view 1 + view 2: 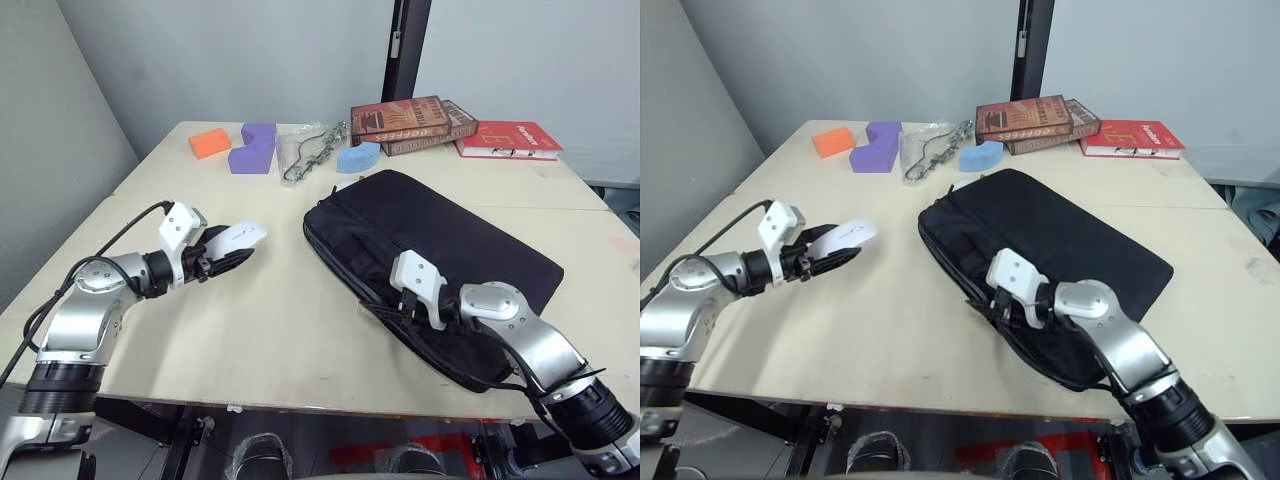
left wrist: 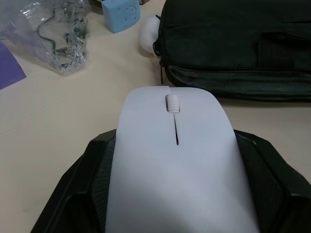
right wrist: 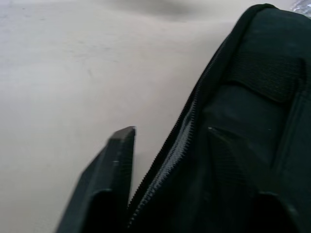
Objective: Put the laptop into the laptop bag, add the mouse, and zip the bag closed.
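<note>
Left gripper (image 1: 228, 252) has the mouse (image 1: 240, 236) clamped flat between its fingers, above the table (image 1: 280, 330). The bag (image 1: 430, 250) lies ahead, right gripper (image 1: 395, 305) closing on its near edge. The slick mouse could slide out if the opening's too tight.

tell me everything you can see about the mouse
The mouse is a flat, smooth white oval with a small scroll wheel and a thin dark slit down its middle. It looks like matte plastic. The left tool grips its rear half, holding it level above the table, its front pointing toward the laptop bag.
</note>
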Motion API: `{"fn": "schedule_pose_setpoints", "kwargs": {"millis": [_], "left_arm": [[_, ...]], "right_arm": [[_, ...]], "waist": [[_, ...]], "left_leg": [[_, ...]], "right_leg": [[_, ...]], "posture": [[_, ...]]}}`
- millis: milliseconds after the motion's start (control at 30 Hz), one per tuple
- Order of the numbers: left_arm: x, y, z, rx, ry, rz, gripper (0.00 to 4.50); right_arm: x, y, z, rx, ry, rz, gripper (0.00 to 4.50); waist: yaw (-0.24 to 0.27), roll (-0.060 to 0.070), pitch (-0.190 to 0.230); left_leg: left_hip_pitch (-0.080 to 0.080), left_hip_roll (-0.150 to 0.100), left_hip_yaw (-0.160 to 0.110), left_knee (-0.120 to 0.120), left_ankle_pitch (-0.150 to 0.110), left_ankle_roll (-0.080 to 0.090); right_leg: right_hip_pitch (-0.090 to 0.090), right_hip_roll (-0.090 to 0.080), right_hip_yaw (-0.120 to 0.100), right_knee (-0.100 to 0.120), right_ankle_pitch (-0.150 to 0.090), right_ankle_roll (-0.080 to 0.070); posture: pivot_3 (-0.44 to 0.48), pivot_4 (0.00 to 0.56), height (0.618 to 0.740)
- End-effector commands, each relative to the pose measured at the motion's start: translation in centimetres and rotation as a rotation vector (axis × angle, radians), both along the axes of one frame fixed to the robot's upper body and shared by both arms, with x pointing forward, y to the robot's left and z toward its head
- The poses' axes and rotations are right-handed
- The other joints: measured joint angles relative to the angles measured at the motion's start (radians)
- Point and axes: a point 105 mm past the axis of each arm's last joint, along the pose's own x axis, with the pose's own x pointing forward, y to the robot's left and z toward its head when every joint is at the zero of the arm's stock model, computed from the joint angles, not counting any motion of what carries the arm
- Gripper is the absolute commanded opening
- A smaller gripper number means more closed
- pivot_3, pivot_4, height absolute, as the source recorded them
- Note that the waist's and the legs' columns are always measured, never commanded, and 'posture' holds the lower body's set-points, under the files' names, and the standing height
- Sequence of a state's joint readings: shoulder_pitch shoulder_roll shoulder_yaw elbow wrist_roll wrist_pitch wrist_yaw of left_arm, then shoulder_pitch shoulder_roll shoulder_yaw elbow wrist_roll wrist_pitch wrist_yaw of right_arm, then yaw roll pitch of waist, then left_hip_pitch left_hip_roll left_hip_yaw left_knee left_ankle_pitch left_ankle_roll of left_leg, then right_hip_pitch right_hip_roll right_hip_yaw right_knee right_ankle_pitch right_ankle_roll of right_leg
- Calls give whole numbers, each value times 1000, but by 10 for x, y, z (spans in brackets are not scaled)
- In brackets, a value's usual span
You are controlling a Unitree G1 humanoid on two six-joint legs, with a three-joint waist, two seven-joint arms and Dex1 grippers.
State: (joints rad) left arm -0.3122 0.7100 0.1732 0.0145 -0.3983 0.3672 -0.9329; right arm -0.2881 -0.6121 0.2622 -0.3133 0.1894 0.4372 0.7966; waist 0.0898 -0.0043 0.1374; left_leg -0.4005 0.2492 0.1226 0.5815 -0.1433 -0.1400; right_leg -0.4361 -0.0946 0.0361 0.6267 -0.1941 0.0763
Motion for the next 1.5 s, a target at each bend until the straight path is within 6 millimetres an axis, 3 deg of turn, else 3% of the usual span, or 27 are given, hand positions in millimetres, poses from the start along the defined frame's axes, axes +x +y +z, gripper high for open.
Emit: {"fn": "schedule_pose_setpoints", "kwargs": {"millis": [33, 133, 367, 467, 567, 633, 700, 867, 1000, 1167, 1333, 1500], "left_arm": [[0, -3, 14, -12, -56, -9, 2866], [1, -8, 8, -13, -50, -20, 2866], [-1, -15, 7, -16, -52, -55, 2866], [-4, -18, 3, -17, -38, -80, 2866], [-9, -33, 1, -24, -33, -136, 2866], [-10, -44, 1, -31, -37, -166, 2866], [-9, -56, 2, -44, -49, -192, 2866], [-10, -81, 6, -73, -62, -257, 2866], [-8, -89, 5, -85, -61, -263, 2866], [-9, -81, 2, -73, -50, -254, 2866], [-14, -68, -2, -50, -30, -235, 2866], [-17, -59, -5, -28, -15, -221, 2866]], "right_arm": [[9, -10, 11, -1, -48, -37, 972], [11, -15, 10, -6, -37, -50, 63], [12, -17, 32, 66, -29, -30, 63], [14, -12, 80, 289, -19, -20, 63], [14, -9, 140, 529, -17, 25, 63], [22, -17, 160, 608, -22, 0, 63], [27, -25, 167, 644, -15, -31, 63], [27, -26, 163, 653, 16, -51, 63], [23, -23, 150, 548, 9, -55, 63], [20, -10, 106, 327, 2, -75, 63], [6, 13, 79, 256, 43, 20, 1589], [9, 30, 51, 152, 34, 51, 3235]], "waist": [[0, 0, 0], [0, 0, 0], [1, 0, 0], [-1, 0, 0], [-10, 1, 0], [-9, 1, 0], [-5, 0, 0], [8, 0, 0], [6, 0, 0], [3, 0, 0], [2, 0, 0], [2, 0, 0]], "left_leg": [[0, 0, 0, 0, 0, 0], [0, 0, 0, 0, 0, 0], [0, 0, 0, 1, 0, 0], [0, 0, 0, 1, 0, 0], [0, 0, 0, 3, 0, 1], [0, 0, 0, 3, 1, 1], [1, 0, 0, 2, 1, 1], [-1, -1, 0, 2, 1, 0], [0, 0, 0, 1, 1, 0], [0, 0, 0, 1, 1, 0], [0, 0, 0, 1, 1, 0], [0, 0, 0, 1, 1, 0]], "right_leg": [[0, 0, 0, 0, 0, 0], [0, 0, 0, 0, 0, 0], [0, 0, 0, 1, 0, 0], [0, 0, 0, 1, 0, 0], [-1, 0, 2, 4, 0, 0], [-2, 0, 2, 6, 0, 0], [-1, 0, 1, 5, 0, 0], [0, 0, 0, 3, 0, -1], [-1, 0, 0, 3, 0, -1], [0, 0, 0, 3, 0, 0], [-1, 0, 1, 3, 0, 0], [-1, 0, 1, 3, 0, 0]], "posture": [[0, 150, 734], [0, 150, 734], [0, 150, 734], [0, 150, 734], [0, 150, 734], [0, 150, 734], [0, 150, 734], [0, 150, 734], [0, 150, 734], [0, 150, 734], [0, 150, 734], [0, 150, 734]]}}
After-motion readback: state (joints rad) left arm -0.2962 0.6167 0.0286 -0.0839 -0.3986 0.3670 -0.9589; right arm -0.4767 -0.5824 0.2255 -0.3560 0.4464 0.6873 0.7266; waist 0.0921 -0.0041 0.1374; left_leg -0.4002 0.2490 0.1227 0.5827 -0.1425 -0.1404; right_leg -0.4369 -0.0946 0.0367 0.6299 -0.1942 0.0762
